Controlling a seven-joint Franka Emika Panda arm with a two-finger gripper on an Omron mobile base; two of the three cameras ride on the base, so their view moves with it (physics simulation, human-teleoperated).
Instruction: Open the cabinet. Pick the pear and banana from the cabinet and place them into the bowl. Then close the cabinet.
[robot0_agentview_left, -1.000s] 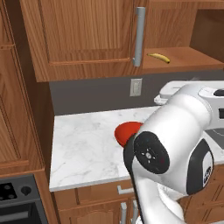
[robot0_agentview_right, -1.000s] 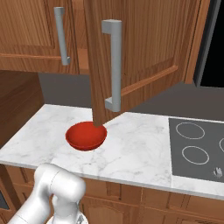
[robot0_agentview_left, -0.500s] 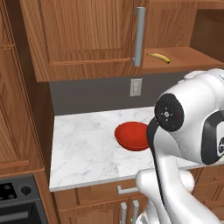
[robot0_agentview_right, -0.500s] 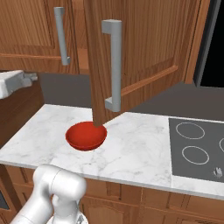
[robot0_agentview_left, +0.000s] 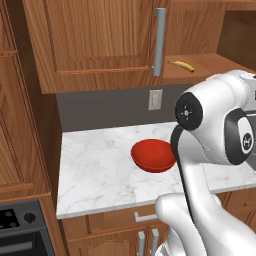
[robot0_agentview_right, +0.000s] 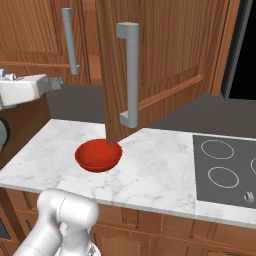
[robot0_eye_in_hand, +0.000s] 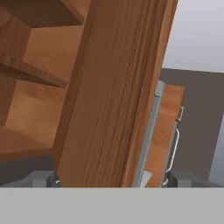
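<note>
While I watch from the base cameras, the arm has swung up and to the right since a second ago: in the left base view its big white joint now sits higher and no longer covers the bowl (robot0_agentview_left: 154, 155), and in the right base view the hand has come in at the left edge, where nothing showed before. On the left, the cabinet (robot0_agentview_right: 165, 60) keeps one door closed. The other door stands swung out toward me, its long grey handle (robot0_agentview_right: 129, 75) hanging above the bowl, unchanged. The red bowl rests on the marble tabletop (robot0_agentview_left: 95, 170), same place as before. To the right, the banana (robot0_agentview_left: 181, 65) lies on the cabinet's open shelf, unmoved. I cannot make out the pear. My gripper (robot0_eye_in_hand: 111, 178) has its fingers spread wide apart, holding nothing, with the edge of the open door between them in the hand view.
</note>
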